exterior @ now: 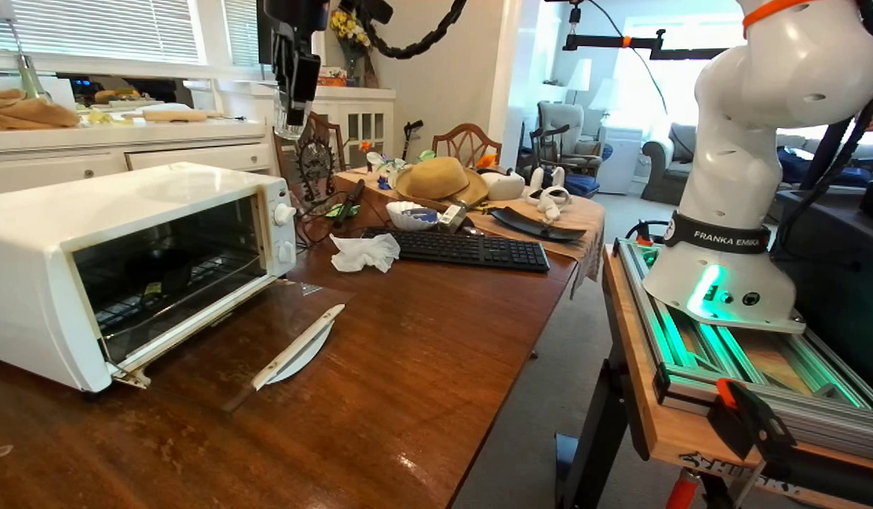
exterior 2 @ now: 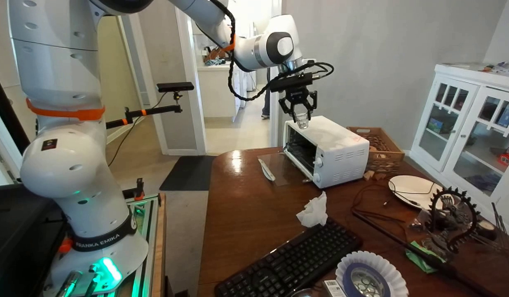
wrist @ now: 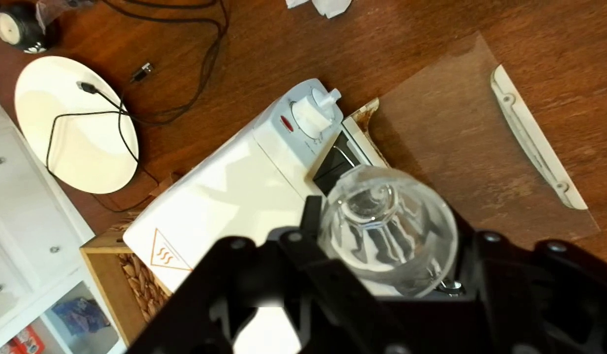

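Observation:
A clear faceted glass [exterior 2: 302, 120] is held between the fingers of my black gripper [exterior 2: 303, 115], mouth toward the palm and base downward. In the wrist view the glass [wrist: 387, 231] fills the space between both fingers, and I look down into it. The held glass hangs in the air above the front edge of a white toaster oven [exterior 2: 341, 142]. That oven [exterior: 139, 205] has its door lowered, the see-through pane [wrist: 446, 128] reaching over the table and the pale handle [exterior: 298, 346] at its outer end. Inside, a wire rack and something dark show dimly.
Behind the oven stands a wicker basket [exterior 2: 376, 144], with a white plate [exterior 2: 415, 190] and thin cables beside it. A crumpled white tissue [exterior 2: 314, 210] and a black keyboard [exterior 2: 287, 260] lie along the wooden table. A hat [exterior: 436, 180] sits farther off.

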`<state>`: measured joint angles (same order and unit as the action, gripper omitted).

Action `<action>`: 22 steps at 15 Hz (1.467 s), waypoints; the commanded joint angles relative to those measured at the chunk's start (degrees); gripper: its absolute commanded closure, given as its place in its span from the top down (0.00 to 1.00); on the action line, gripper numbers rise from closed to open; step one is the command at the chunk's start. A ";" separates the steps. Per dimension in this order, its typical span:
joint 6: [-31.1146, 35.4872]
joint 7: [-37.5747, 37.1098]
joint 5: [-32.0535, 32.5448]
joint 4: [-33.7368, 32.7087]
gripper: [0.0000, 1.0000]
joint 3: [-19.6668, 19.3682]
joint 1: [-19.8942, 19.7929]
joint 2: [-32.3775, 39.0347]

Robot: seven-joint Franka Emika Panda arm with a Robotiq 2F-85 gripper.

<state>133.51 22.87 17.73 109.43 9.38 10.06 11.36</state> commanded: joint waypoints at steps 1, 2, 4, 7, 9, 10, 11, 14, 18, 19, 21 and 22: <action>-4.78 3.32 -3.27 -6.75 0.30 0.62 -0.81 2.54; -7.45 4.83 -4.90 -10.58 0.30 0.80 -1.03 4.04; -13.34 6.34 -6.53 -17.87 0.30 0.71 -1.01 7.29; -21.31 7.43 -8.22 -27.86 0.30 0.72 -0.88 13.07; -24.23 6.23 -8.12 -34.07 0.30 0.43 -0.34 17.61; -24.36 5.53 -7.80 -36.94 0.30 0.38 0.14 19.97; -23.79 5.26 -7.76 -39.16 0.30 0.40 0.42 22.02; -20.87 4.05 -7.80 -44.33 0.30 0.26 1.21 27.32; -21.28 3.41 -7.82 -49.60 0.30 0.02 2.24 32.59; -20.92 2.45 -7.61 -50.15 0.30 -0.28 2.53 33.31; -20.93 0.64 -7.40 -51.52 0.30 -0.88 2.91 34.54; -20.30 -0.55 -7.27 -51.41 0.30 -0.84 2.68 34.77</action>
<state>113.17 25.30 10.57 61.64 9.29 12.15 43.49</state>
